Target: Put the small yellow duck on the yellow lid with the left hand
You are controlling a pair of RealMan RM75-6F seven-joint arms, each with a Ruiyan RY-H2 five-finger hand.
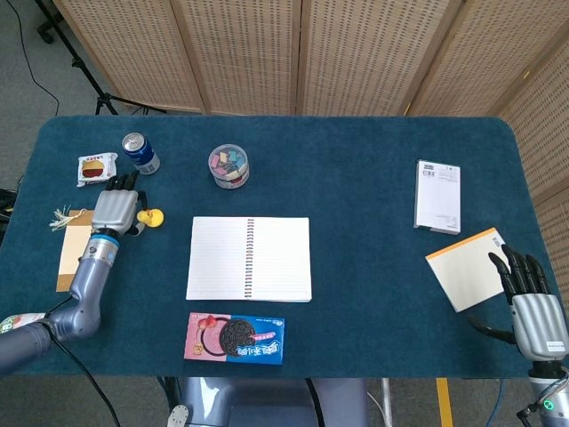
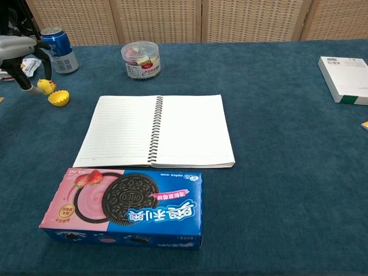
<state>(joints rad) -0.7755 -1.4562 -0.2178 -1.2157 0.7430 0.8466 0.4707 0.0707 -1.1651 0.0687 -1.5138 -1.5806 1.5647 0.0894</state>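
The small yellow duck (image 2: pixel 45 86) is pinched between the fingertips of my left hand (image 1: pixel 116 207) at the table's left side. It hangs just above the carpet, close to the back-left rim of the yellow lid (image 2: pixel 58 98), which lies open side up. In the head view the duck (image 1: pixel 147 215) overlaps the lid, so the two read as one yellow spot. The chest view shows only the left hand's back and fingers (image 2: pixel 26 80) at the frame's edge. My right hand (image 1: pixel 538 313) hovers at the near right edge, fingers spread, holding nothing.
An open spiral notebook (image 1: pixel 249 258) lies mid-table with an Oreo box (image 1: pixel 236 338) in front of it. A blue can (image 1: pixel 140 153), snack packet (image 1: pixel 97 168) and clear tub (image 1: pixel 228 166) stand behind the lid. A white box (image 1: pixel 437 196) and yellow notepad (image 1: pixel 469 267) lie on the right.
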